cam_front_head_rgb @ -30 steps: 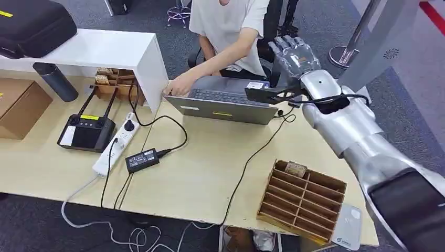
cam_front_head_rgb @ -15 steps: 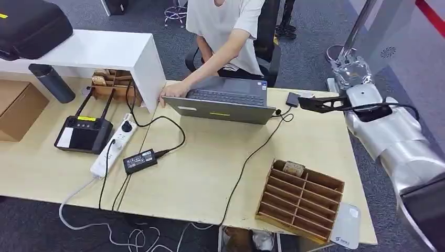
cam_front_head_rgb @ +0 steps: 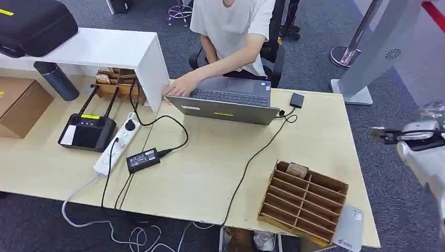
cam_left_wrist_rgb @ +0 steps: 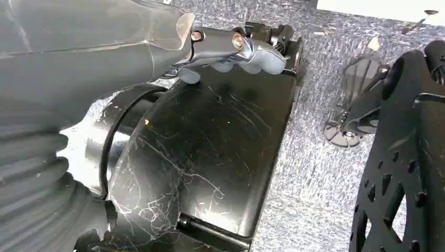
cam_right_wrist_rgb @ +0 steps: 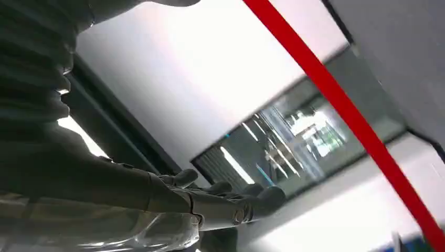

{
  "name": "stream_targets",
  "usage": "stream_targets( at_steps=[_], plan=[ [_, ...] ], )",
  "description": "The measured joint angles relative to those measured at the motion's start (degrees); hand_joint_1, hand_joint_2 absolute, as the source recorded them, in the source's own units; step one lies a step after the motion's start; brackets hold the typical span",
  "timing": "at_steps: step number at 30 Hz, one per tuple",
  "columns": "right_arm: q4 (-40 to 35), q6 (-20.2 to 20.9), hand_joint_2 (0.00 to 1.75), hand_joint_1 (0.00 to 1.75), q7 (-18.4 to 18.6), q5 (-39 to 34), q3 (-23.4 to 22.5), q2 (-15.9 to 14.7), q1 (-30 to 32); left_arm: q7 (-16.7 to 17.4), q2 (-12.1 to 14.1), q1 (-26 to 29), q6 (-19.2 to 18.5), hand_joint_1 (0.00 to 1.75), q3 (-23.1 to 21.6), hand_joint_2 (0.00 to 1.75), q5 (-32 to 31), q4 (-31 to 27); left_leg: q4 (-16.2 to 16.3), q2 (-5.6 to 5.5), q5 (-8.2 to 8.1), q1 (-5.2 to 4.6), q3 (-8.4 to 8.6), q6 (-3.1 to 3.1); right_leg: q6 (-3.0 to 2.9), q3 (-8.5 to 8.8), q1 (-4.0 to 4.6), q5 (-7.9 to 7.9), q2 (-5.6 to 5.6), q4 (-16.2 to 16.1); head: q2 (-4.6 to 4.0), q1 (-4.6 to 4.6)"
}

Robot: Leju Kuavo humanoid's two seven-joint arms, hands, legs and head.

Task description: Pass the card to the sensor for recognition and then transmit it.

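The right hand stretches out with its fingers nearly straight and side by side, holding nothing, pointing nearly level toward a white panel with a red stripe. The left hand hangs low with its fingers open, holding nothing. On the table, a white card lies at the near right corner, just beside the wooden divider rack. A person sits at the far edge, one hand on a laptop.
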Motion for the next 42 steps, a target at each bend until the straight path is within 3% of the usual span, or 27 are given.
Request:
stream_targets(
  at_steps=[3,6,9,13,21,28,34,38,42],
  plan=[
    [-0.13,4.72,1.75,0.0,0.29,-0.75,-1.01,-3.51,3.67,0.33,-0.18,-0.35,-1.05,0.0,0.0,1.75,0.0,0.0,-0.02,0.05,-0.03,0.0,0.02,0.02,0.01,-0.04,0.0,-0.01,0.09,-0.01,0.0,-0.02],
    [-1.16,6.27,1.75,0.0,0.22,-1.6,-2.08,-7.01,8.12,0.33,-0.28,-0.73,-1.67,0.0,0.0,1.75,0.0,0.0,-0.04,0.35,-0.18,0.05,0.23,-0.04,0.01,-0.01,0.04,-0.03,0.44,-0.06,0.0,-0.24],
    [-6.54,7.1,1.75,0.0,-0.2,-2.67,-7.16,-13.35,19.98,0.44,-0.74,-0.95,-2.39,0.0,-0.02,1.75,0.0,0.0,-0.02,-0.99,-0.24,0.35,0.26,0.06,0.09,0.77,0.36,-0.58,-0.98,-0.21,0.0,-0.09],
    [-13.49,6.66,1.75,0.0,-0.57,-2.54,-15.42,-18.72,34.75,0.44,-0.79,-1.11,-2.82,0.0,-0.02,1.75,0.0,0.0,-0.09,-1.09,-0.36,0.34,0.26,0.07,0.04,0.81,0.27,-0.64,-0.98,-0.17,0.0,0.09],
    [-22.72,6.74,1.75,0.0,-1.55,-0.68,-26.51,-23.39,52.54,0.42,-0.94,-1.2,-3.08,0.0,-0.02,1.75,0.0,0.0,-0.16,-0.38,-0.58,0.28,0.51,0.06,0.04,0.73,0.2,-0.68,-0.3,-0.18,0.0,0.06],
    [-28.82,4.71,1.75,0.0,-2.51,0.65,-33.03,-23.5,65.29,0.42,-1.05,-1.3,-3.35,0.0,-0.04,1.75,0.0,0.0,-0.18,-0.19,-0.58,0.23,0.59,0.07,0.03,0.71,0.16,-0.68,-0.09,-0.18,0.0,0.09],
    [-31.15,2.66,1.75,0.0,-2.95,1.55,-33.6,-21.12,70.7,0.46,-1.11,-1.39,-3.65,0.0,-0.04,1.75,0.0,0.0,-0.19,-0.15,-0.58,0.24,0.62,0.07,0.03,0.72,0.14,-0.68,-0.07,-0.17,0.0,0.06],
    [-30.49,2.77,1.75,0.0,-3.28,1.13,-33.44,-17.79,70.22,0.83,-1.16,-1.43,-3.7,0.0,-0.04,1.75,0.0,0.02,-0.2,0.23,-0.59,0.28,0.72,0.06,0.0,0.71,0.21,-0.65,0.25,-0.18,0.0,0.09],
    [-26.64,2.64,1.75,0.0,-3.45,0.0,-32.04,-11.32,68.07,1.58,-1.35,-1.53,-3.52,0.0,-0.04,1.75,0.0,0.02,-0.24,0.34,-0.62,0.29,0.8,0.0,-0.01,0.74,0.19,-0.65,0.35,-0.17,0.0,0.11]
  ],
)
